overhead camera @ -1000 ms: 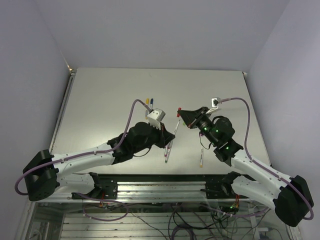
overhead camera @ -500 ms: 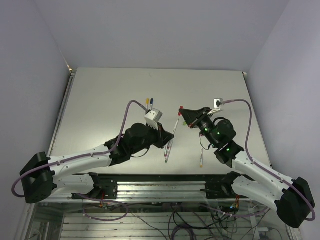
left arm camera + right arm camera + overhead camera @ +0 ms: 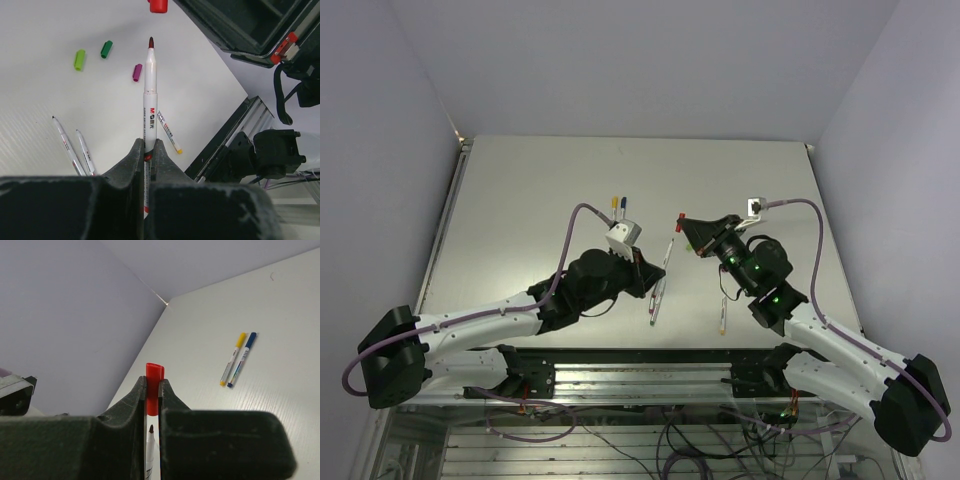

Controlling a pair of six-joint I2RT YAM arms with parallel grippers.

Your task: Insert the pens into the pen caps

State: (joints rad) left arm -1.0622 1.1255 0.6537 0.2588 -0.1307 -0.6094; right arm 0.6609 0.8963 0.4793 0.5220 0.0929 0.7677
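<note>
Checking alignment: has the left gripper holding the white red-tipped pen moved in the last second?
Yes: in the top view the left gripper slid slightly left and lower, judged against the resting yellow-capped white pen.

**Grey table between plain walls**

A matte, light-grey tabletop (image 3: 520, 200) fills the middle of the overhead view. Pale lilac-grey walls (image 3: 640, 60) rise at its far, left and right sides. A silver metal frame (image 3: 640, 380) runs along the near edge, with tangled wires (image 3: 700, 440) below it.
</note>
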